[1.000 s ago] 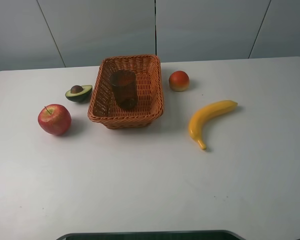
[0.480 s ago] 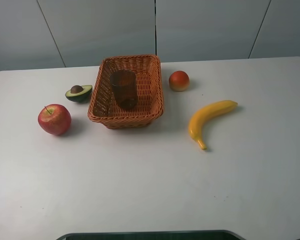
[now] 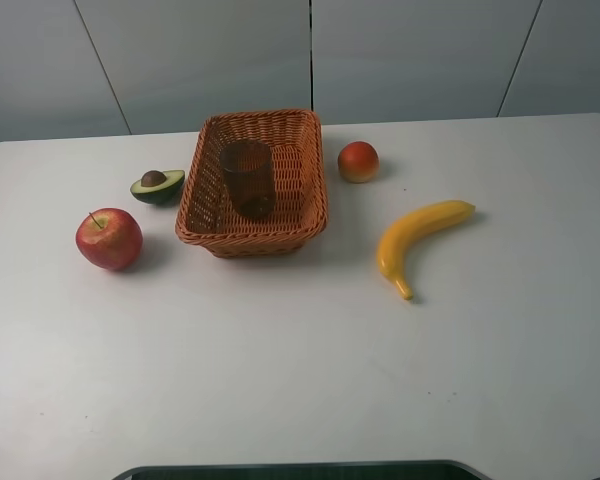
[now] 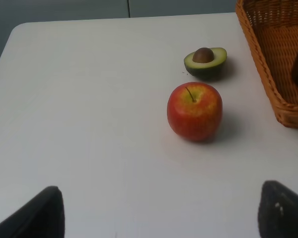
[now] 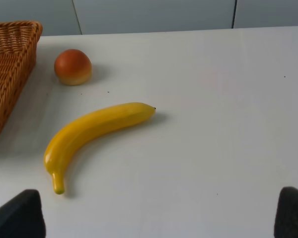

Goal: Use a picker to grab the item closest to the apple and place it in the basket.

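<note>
A red apple (image 3: 109,239) lies at the table's left, also in the left wrist view (image 4: 194,111). Just behind it rests an avocado half (image 3: 158,186) (image 4: 205,60) with its pit up, between the apple and the woven basket (image 3: 203,170) (image 4: 268,74). My left gripper (image 4: 159,213) is open, well short of the apple, with dark fingertips (image 4: 37,215) wide apart. My right gripper (image 5: 159,218) is open too, hanging back from the banana (image 5: 93,131). Neither gripper shows in the exterior high view.
A dark cup (image 3: 248,178) stands inside the basket. A yellow banana (image 3: 417,240) lies right of the basket, and a small orange-red fruit (image 3: 358,162) (image 5: 73,67) sits behind it. The white table (image 3: 300,370) ends near a dark edge at the front.
</note>
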